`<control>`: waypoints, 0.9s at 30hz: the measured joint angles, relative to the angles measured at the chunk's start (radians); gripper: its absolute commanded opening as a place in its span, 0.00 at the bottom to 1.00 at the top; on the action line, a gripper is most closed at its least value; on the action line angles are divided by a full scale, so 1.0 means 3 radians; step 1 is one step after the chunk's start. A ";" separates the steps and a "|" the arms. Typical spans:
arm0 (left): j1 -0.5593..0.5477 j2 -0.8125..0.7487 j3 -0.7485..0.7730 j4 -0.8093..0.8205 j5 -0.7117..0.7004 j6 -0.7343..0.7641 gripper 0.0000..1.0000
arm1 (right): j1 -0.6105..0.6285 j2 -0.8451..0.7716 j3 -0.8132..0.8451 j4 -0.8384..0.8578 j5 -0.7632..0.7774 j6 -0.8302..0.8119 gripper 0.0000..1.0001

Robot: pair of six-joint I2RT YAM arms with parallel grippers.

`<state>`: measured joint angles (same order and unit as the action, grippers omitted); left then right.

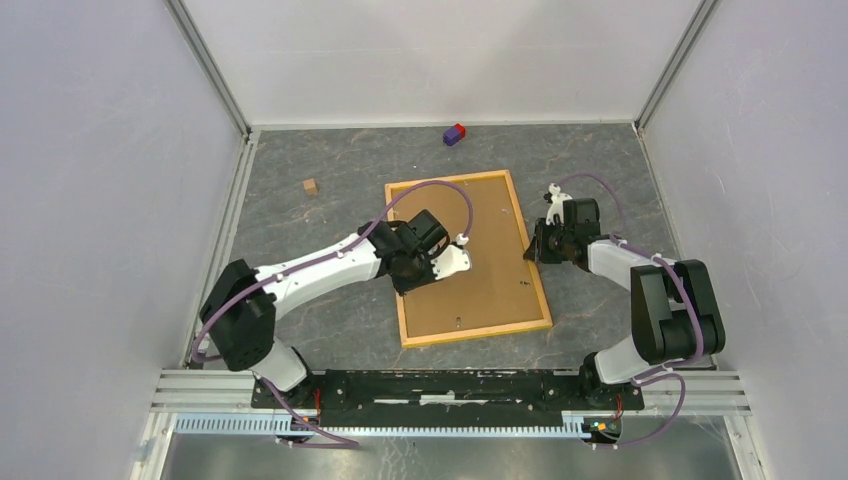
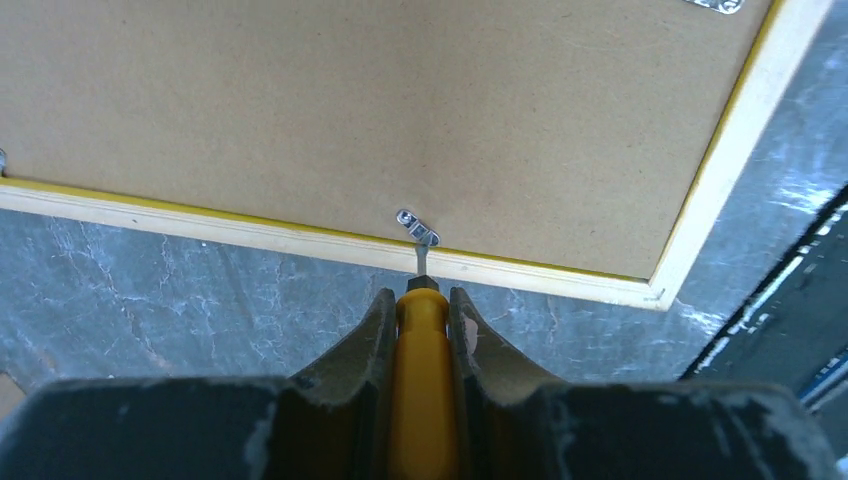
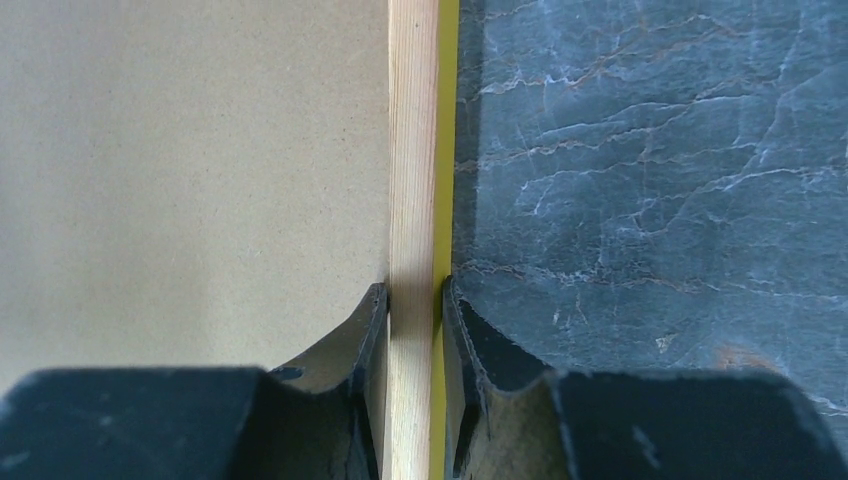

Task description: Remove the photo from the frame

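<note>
The frame (image 1: 538, 300) lies face down on the grey table, its brown backing board (image 1: 490, 260) up. The photo is hidden under the board. My left gripper (image 1: 405, 278) is at the frame's left rail, shut on a yellow-handled screwdriver (image 2: 422, 380). The screwdriver's tip touches a small metal clip (image 2: 417, 228) at the edge of the board (image 2: 350, 100), beside the rail (image 2: 250, 238). My right gripper (image 1: 535, 250) is shut on the frame's right rail (image 3: 412, 150), one finger on the board side (image 3: 180, 150) and one on the table side.
A purple and red block (image 1: 455, 133) lies at the back of the table. A small wooden cube (image 1: 310, 186) lies at the back left. Other clips sit on the board near the front rail (image 1: 458, 322) and right rail (image 1: 524, 283). White walls enclose the table.
</note>
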<state>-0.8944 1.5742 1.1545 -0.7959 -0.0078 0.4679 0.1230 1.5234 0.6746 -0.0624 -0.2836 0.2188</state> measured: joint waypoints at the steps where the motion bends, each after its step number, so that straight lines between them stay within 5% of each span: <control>1: 0.0000 -0.0038 0.0000 -0.0011 0.0050 -0.0004 0.02 | -0.0003 0.0000 0.0000 0.0008 0.0006 0.0000 0.00; 11: 0.0084 -0.0573 0.0069 0.0364 0.0746 -0.0065 0.02 | 0.0004 0.0011 -0.0004 0.0048 -0.0001 0.0003 0.00; 27: 0.0113 -0.0568 -0.0331 0.0164 0.0259 0.0075 0.02 | 0.0004 0.0010 -0.0009 0.0056 -0.0001 0.0001 0.00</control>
<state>-0.8604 1.4036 1.0554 -0.7467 0.0700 0.4904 0.1242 1.5265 0.6720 -0.0456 -0.2840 0.2192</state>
